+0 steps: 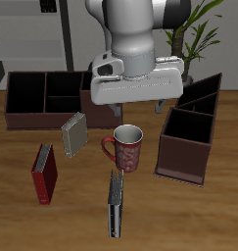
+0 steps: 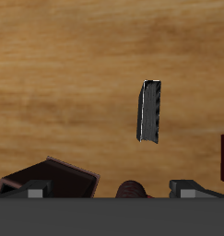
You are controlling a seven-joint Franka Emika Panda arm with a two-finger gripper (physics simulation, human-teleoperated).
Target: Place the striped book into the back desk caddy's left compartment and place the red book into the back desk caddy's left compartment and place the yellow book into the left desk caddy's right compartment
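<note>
- Table (image 1: 23,221): wood, holding everything.
- Back desk caddy (image 1: 47,98): far side, dark compartments.
- Left desk caddy (image 1: 192,132): beside the mug.
- Gripper (image 1: 138,110): above the mug; its fingers are apart.
- Mug (image 1: 125,147): red, patterned, mid-table among the books.
- Red book (image 1: 45,174): upright, near edge.
- Striped book (image 1: 116,203) (image 2: 149,112): upright, nearest the front.
- Yellow book (image 1: 74,133): before the back caddy.
- No readable writing.

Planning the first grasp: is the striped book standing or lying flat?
Standing upright on the table: the striped book rests on its edge, pages up, near the mug.
</note>
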